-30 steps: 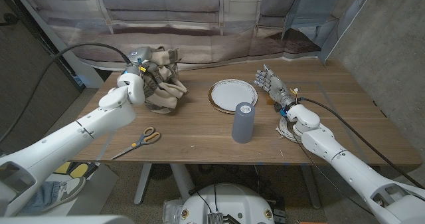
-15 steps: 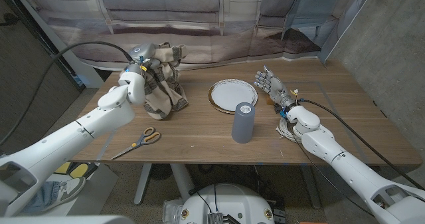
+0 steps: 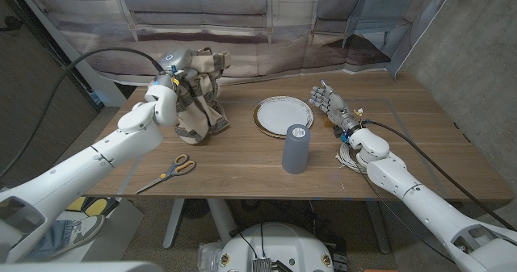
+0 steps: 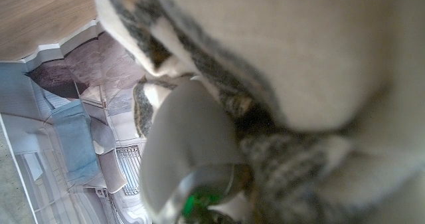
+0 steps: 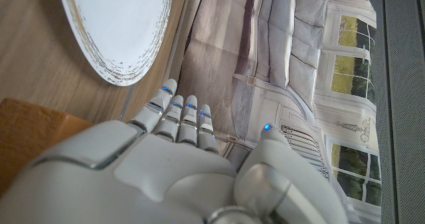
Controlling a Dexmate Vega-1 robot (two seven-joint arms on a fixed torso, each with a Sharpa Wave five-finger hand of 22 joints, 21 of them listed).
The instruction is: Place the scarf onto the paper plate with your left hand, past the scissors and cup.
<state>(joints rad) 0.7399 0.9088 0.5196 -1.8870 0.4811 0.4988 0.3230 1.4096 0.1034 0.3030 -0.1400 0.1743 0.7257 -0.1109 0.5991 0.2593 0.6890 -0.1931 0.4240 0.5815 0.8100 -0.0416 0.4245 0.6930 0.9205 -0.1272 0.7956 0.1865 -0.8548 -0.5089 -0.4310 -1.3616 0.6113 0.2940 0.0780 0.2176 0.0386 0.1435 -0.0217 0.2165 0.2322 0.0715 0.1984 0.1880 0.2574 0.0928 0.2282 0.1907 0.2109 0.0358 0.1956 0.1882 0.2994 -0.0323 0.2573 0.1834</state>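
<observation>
Scarf (image 3: 200,94), beige with grey stripes, hangs bunched from the left hand (image 3: 174,80), which grips it at the far left part of the table (image 3: 242,171); its lower folds look to touch the wood, but I cannot tell for sure. From the left wrist camera the cloth (image 4: 285,84) is pressed right against the lens. The paper plate (image 3: 283,114) lies to the right of the scarf, apart from it, with nothing on it. A grey cup (image 3: 296,148) stands upside down just in front of the plate. The scissors (image 3: 171,171) lie nearer the front edge, below the scarf. The right hand (image 3: 330,104) hovers above the table beside the plate, fingers apart, holding nothing; its wrist camera shows the fingers (image 5: 179,114) reaching toward the plate rim (image 5: 113,34).
</observation>
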